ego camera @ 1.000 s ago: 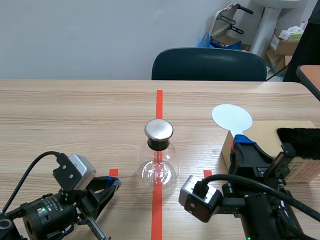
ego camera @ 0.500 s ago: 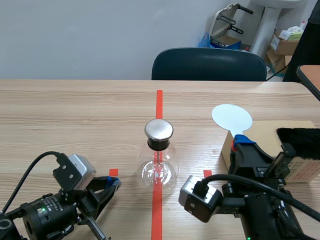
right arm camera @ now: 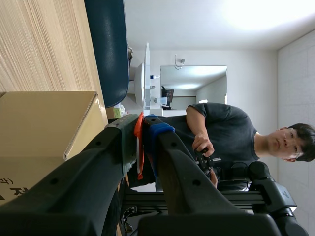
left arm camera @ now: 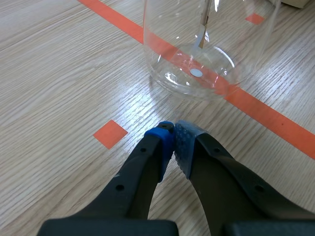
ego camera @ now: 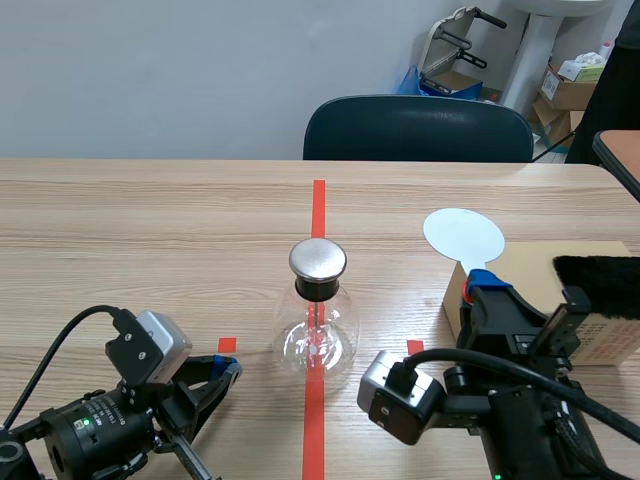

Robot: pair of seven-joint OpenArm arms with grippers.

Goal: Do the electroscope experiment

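Hardly moved over the last second: pinching the white disc wand [ego camera: 463, 235] in the right gripper [right arm camera: 145, 127], keeping the left gripper [left arm camera: 173, 140] pressed together, empty, electroscope flask [left arm camera: 197, 54] just ahead. Likely pausing before approaching its cap [ego camera: 318, 259]

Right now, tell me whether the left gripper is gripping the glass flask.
No, the left gripper is shut on nothing, its fingers meeting just short of the glass flask.

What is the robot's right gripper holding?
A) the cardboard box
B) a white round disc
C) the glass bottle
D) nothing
B: the right gripper is shut on the base of the white round disc, which stands up above it.
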